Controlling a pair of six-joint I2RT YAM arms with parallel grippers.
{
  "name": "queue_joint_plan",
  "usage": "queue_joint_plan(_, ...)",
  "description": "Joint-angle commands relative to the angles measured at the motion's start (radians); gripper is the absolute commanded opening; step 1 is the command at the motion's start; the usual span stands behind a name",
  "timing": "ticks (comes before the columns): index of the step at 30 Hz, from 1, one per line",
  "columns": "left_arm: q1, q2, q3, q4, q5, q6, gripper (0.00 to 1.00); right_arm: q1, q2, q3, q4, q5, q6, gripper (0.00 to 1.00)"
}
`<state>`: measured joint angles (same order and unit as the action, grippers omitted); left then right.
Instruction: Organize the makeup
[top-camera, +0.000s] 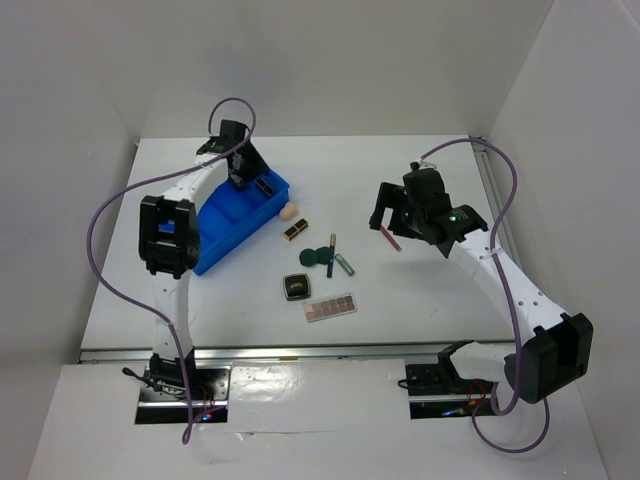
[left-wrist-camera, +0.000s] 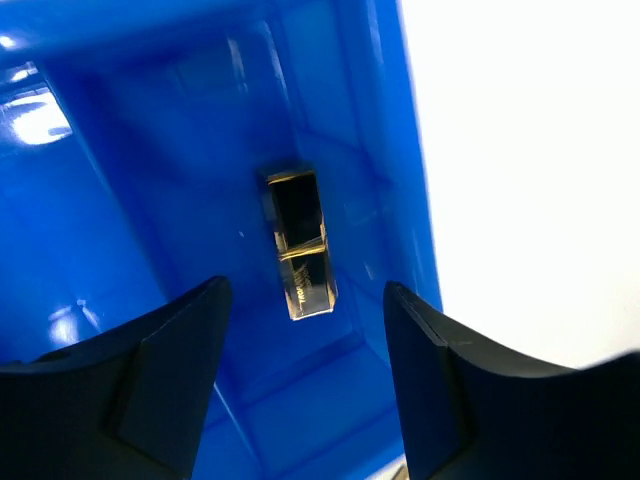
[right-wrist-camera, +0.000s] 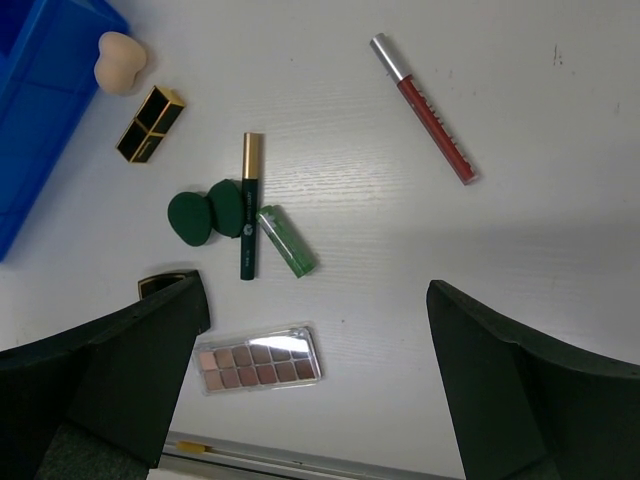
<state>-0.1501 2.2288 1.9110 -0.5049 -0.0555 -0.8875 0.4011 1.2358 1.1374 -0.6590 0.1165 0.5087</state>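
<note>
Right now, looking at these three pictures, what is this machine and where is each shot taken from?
These are two robot arms bolted to a table. One picture looks down from above; the other two come from a camera on each wrist. The left hand is open over a blue tray, where one black-gold lipstick lies. The right hand is open above the table, holding nothing. Below it lie a beige sponge, a second lipstick, two dark green pads, a dark pencil, a green tube, a red pencil and an eyeshadow palette.
</note>
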Motion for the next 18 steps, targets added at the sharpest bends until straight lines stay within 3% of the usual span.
queue_joint_plan(1, -0.026, -0.126, -0.001, 0.049, -0.029, 0.071, 0.76, -0.004, -0.022, -0.005, -0.014, 0.003, 0.013, 1.0)
queue_joint_plan(5, -0.097, -0.263, -0.045, 0.078, -0.043, 0.215, 0.6, -0.004, -0.032, -0.005, -0.005, -0.006, 0.013, 1.0)
queue_joint_plan(6, -0.117, -0.3, -0.108, 0.135, -0.034, 0.314, 0.6, -0.004, -0.032, -0.03, 0.005, -0.006, 0.022, 1.0)
queue_joint_plan(12, -0.319, -0.507, -0.37, 0.204, -0.121, 0.573, 0.58, -0.004, -0.053, -0.084, 0.056, -0.015, 0.059, 1.0)
queue_joint_plan(18, -0.444, -0.408, -0.437, 0.169, -0.245, 0.685, 0.63, 0.005, -0.044, -0.123, 0.081, 0.043, 0.088, 0.97)
